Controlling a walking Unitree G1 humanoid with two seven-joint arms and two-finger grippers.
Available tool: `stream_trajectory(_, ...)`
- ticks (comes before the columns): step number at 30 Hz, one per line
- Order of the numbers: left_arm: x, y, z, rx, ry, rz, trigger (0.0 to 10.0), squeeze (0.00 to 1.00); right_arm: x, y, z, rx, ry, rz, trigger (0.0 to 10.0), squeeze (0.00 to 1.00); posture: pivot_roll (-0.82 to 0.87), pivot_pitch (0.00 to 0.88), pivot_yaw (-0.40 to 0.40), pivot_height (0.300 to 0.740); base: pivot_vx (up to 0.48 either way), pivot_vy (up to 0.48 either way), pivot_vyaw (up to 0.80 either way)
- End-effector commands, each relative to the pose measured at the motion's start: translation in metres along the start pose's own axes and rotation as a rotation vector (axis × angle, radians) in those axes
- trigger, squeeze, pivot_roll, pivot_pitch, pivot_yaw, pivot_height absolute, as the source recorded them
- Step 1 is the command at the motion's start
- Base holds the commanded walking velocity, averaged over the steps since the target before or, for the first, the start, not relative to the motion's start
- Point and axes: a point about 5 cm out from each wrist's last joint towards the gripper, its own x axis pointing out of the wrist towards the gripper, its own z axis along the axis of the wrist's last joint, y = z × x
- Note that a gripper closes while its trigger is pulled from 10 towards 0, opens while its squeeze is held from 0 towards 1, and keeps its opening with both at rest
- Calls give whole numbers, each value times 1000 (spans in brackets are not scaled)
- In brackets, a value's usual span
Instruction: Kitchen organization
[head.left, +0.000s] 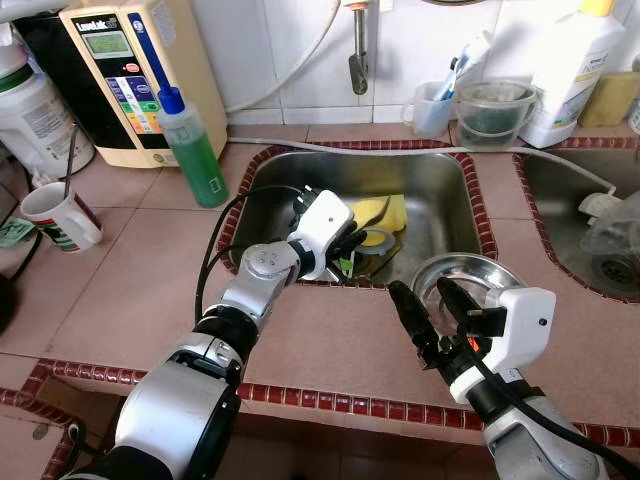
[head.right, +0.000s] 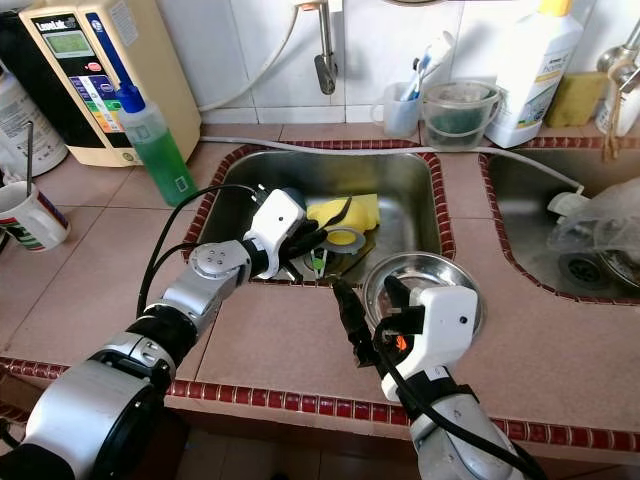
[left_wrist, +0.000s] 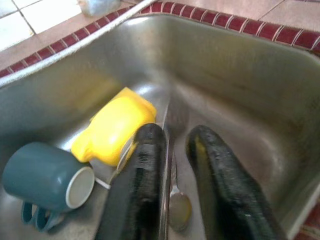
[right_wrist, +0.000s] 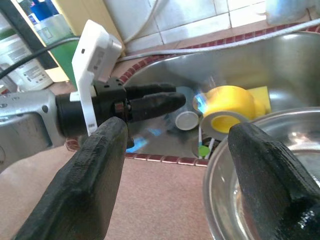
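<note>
Sink (head.left: 470, 195) work belongs to the left gripper (left_wrist: 172, 165), which reaches down into the basin from its near rim. Between its 2 black fingers (left_wrist: 137, 180), set narrowly apart and gripping nothing, lies a spoon (left_wrist: 177, 210); its handle runs along the line of the fingers, bowl nearest the wrist, so the long axis lies parallel to the jaws rather than across them. I judge that a clean pinch on the handle needs little more than a short drop, though the thin metal flat on steel may slip.

Just beside the spoon sits a yellow cup (left_wrist: 112, 127) on its side, below the left finger, and beyond it a teal mug (left_wrist: 42, 177), also tipped over, mouth toward the spoon. Either could be nudged as the jaws close.

Right gripper (head.left: 428, 312) hovers over the tiled surface (head.left: 330, 345) in front of the sink, jaws wide and empty, with a steel bowl (head.left: 480, 275) on the sink's rim just beside its right finger. It is farther from the spoon than the left.

Left of the basin stand a green bottle (head.left: 195, 150) and a water machine (head.left: 130, 75), and behind it a white jug (head.left: 570, 70) and a clear measuring cup (head.left: 490, 115), all well apart from either arm.
</note>
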Motion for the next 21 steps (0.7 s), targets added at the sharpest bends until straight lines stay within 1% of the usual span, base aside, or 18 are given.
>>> stream_trajectory(1,-1,6,4,3,-2,12,10000,1000,-1,3,6,5,-19,9,10000,0,-190,139,155,740,0,0,0)
stream_trajectory(6,-1,8,4,2,1,19,10000,1000,0,3,7,9,-24,10,10000,0,-190,135,153,740,0,0,0)
stream_trajectory(11,-1,8,6,5,-6,15,10000,1000,2,0,9,-5,-34,0,10000,0,-188,132,152,740,0,0,0)
stream_trajectory(14,-1,8,7,30,-6,16,10000,1000,4,-4,11,-29,-52,-27,10000,0,-187,126,153,740,0,0,0)
stream_trajectory(15,-1,8,8,25,-9,10,10000,357,5,-6,12,-39,-58,-45,10000,0,-185,124,153,740,0,0,0)
stream_trajectory(16,-1,8,8,19,-11,7,10000,357,6,-8,12,-44,-61,-58,10000,0,-184,123,153,740,0,0,0)
stream_trajectory(17,-2,7,7,20,-16,1,10000,0,8,-13,14,-63,-76,-93,10000,0,-183,119,153,740,0,0,0)
stream_trajectory(19,-3,6,6,21,-18,-2,10000,0,11,-18,15,-75,-85,-129,10000,0,-180,115,152,740,0,0,0)
stream_trajectory(20,-4,5,4,19,-26,-12,10000,0,14,-24,17,-100,-101,-181,10000,0,-177,111,150,740,0,0,0)
stream_trajectory(21,-5,5,4,19,-28,-15,10000,0,15,-26,17,-106,-106,-193,10000,0,-177,111,150,740,0,0,0)
